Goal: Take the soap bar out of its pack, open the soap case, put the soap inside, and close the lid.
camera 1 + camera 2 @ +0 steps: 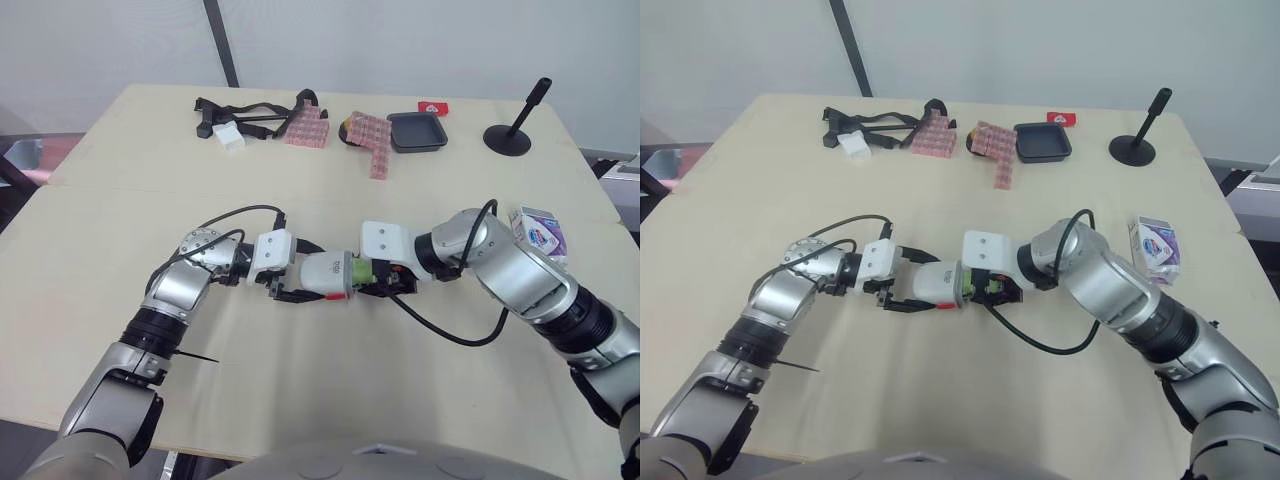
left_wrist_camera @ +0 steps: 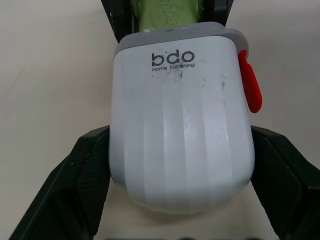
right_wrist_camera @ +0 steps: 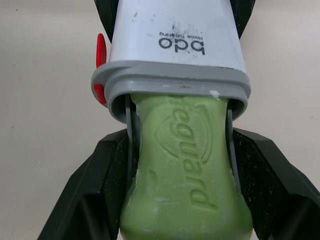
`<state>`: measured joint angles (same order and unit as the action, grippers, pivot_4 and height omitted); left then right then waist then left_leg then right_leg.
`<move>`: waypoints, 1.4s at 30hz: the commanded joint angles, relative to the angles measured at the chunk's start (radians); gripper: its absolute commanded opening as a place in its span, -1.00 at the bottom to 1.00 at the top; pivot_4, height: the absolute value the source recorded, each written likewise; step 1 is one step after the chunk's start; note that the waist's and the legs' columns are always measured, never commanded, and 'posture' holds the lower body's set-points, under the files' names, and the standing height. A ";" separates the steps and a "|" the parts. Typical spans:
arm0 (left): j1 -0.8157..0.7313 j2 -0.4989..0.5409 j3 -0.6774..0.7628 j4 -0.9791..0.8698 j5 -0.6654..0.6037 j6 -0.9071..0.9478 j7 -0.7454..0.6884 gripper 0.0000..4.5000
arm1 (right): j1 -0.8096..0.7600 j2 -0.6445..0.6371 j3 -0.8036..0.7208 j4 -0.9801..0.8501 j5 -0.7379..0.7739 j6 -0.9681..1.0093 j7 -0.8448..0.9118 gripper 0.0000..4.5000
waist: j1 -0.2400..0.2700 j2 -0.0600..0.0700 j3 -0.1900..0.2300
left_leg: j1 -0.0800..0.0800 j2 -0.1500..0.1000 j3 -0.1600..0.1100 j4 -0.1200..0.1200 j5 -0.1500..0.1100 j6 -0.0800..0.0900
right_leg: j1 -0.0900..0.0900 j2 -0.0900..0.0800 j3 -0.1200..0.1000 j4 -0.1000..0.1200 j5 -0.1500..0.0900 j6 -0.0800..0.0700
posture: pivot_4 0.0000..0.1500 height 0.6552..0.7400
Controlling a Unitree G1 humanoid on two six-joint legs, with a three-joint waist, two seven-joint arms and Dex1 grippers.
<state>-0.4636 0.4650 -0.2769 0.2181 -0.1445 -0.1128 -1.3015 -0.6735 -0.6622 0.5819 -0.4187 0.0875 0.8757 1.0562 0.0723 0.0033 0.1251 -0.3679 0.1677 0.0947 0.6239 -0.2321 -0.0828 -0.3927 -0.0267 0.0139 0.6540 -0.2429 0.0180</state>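
Pale wooden table [image 1: 330, 390], and the action sits dead centre of the frame. The left gripper [image 1: 305, 283] is clamped across the white ribbed plastic soap case with the red tab [image 1: 325, 274], its grey-rimmed mouth facing frame-right. The right gripper [image 1: 380, 278] pinches the green embossed soap bar [image 3: 185, 195], whose nose is tucked inside that mouth. The long axes line up left to right, so the push should run straight toward frame-left.

The case [image 2: 180, 125] is white with faint ribs, a grey rim, black lettering and a red tab. The soap [image 3: 187, 190] is pale green. The table [image 1: 320, 400] is beige. At two o'clock, the pack [image 1: 540, 232] is white, purple and blue. At twelve, a tray [image 1: 417, 131] is black and the packets [image 1: 308, 128] are pink-checked.
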 commanded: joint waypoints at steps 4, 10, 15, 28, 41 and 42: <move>-0.027 -0.016 0.004 -0.053 -0.020 0.000 0.016 0.53 | -0.042 0.022 -0.007 -0.023 0.019 0.020 0.007 0.14 | 0.000 0.000 0.000 | 0.000 0.000 0.000 0.000 0.000 0.000 | 0.000 0.000 0.000 0.000 0.000 0.000 | 1.00 0.94; -0.034 -0.017 0.001 -0.040 -0.013 -0.009 0.020 0.53 | -0.048 0.017 -0.024 -0.049 0.042 0.069 0.007 0.14 | 0.002 0.000 0.000 | 0.000 0.000 0.000 0.000 0.000 0.000 | 0.000 0.000 0.000 0.000 0.000 0.000 | 1.00 0.94; -0.045 -0.025 -0.002 -0.021 0.002 -0.045 0.028 0.53 | -0.056 -0.012 -0.022 -0.071 0.046 0.080 0.020 0.14 | 0.005 0.000 0.000 | 0.000 0.000 0.000 0.000 0.000 0.000 | 0.000 0.000 0.000 0.000 0.000 0.000 | 1.00 0.94; -0.073 -0.056 0.012 0.022 0.007 -0.099 0.049 0.53 | -0.061 0.012 -0.029 -0.056 0.070 0.105 0.005 0.14 | 0.006 0.000 0.000 | 0.000 0.000 0.000 0.000 0.000 0.000 | 0.000 0.000 0.000 0.000 0.000 0.000 | 1.00 0.94; -0.044 -0.056 0.005 0.011 0.011 -0.105 0.055 0.53 | -0.039 -0.009 -0.061 -0.062 0.085 0.084 -0.001 0.99 | 0.006 0.000 0.000 | 0.000 0.000 0.000 0.000 0.000 0.000 | 0.000 0.000 0.001 0.001 0.000 0.000 | 1.00 0.94; -0.044 -0.056 0.004 0.012 0.011 -0.105 0.055 0.53 | -0.041 -0.008 -0.064 -0.062 0.088 0.085 0.000 0.99 | 0.006 0.000 0.000 | 0.000 0.000 0.000 0.000 0.000 0.000 | 0.000 0.000 0.001 0.001 0.000 0.000 | 1.00 0.94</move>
<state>-0.5002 0.4189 -0.2900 0.2624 -0.1117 -0.1999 -1.2739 -0.7086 -0.6812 0.5384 -0.4403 0.1361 0.9826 1.0410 0.0782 0.0033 0.1251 -0.3682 0.1675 0.0949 0.6242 -0.2321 -0.0828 -0.3926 -0.0263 0.0144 0.6547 -0.2429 0.0180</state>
